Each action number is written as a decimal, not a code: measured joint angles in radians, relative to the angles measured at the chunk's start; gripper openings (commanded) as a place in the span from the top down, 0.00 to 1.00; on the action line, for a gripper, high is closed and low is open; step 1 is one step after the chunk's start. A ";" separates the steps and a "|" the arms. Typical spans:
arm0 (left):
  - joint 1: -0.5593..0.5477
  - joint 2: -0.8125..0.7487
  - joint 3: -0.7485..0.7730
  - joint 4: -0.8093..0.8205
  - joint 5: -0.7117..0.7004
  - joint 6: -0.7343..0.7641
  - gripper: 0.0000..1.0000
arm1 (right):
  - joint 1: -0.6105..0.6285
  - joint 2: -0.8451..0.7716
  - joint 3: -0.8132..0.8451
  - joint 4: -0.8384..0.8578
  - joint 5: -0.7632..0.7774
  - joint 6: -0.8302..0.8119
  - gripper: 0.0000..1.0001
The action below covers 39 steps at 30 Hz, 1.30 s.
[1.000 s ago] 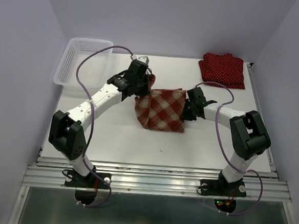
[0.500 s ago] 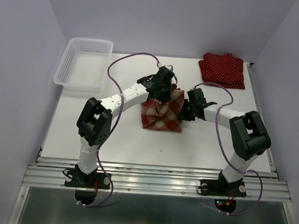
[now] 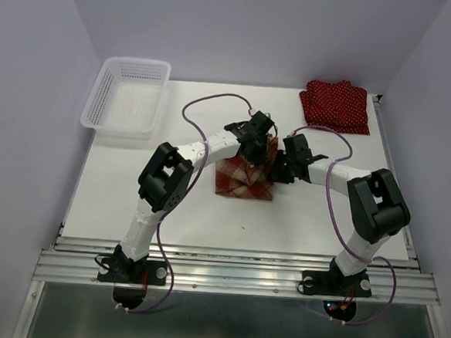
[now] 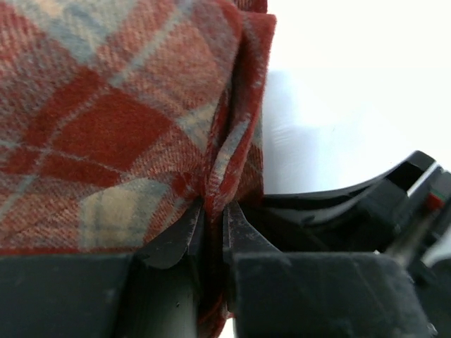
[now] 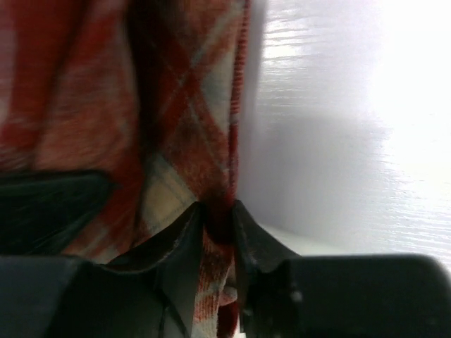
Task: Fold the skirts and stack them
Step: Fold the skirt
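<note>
Two sets of fingers are each clamped on the same cloth. The left fingers (image 4: 180, 239) pinch a doubled red-and-cream edge of the plaid skirt (image 4: 106, 120), and the fold runs straight away from their tips. The right fingers (image 5: 184, 232) are likewise closed on a thin hem of it, with bare desk (image 5: 338, 141) just to one side.

From above, both wrists meet at the skirt's far right corner. The left arm (image 3: 200, 148) reaches across the cloth to get there, and the right arm (image 3: 326, 172) comes in from the side. That pairing looks deliberate: pinching two edges together at one corner would line up the layers and halve the panel.

The skirt lies mid-desk as a compact, nearly square packet. Its slightly longer axis seems to run near to far, with the gathered corner pointing away from the near edge. Which end is the waistband I cannot tell.

A dotted pile (image 3: 336, 105) sits well apart at the far right corner, probably where the stack will go. A basket (image 3: 97, 102) stands at the far left.
</note>
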 measured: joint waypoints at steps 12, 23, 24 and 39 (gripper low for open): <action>-0.002 -0.036 0.046 -0.043 0.079 0.027 0.01 | -0.001 -0.276 0.001 -0.222 0.174 -0.012 0.00; -0.001 -0.462 -0.066 0.014 0.034 0.038 0.01 | 0.000 -0.573 0.034 -0.221 0.066 -0.095 0.00; 0.021 -0.490 -0.095 0.029 0.027 0.036 0.01 | 0.001 -0.538 0.044 -0.209 0.027 -0.098 0.00; 0.291 -0.537 -0.476 0.051 0.031 0.001 0.01 | 0.113 -0.139 0.162 -0.011 -0.275 -0.124 0.00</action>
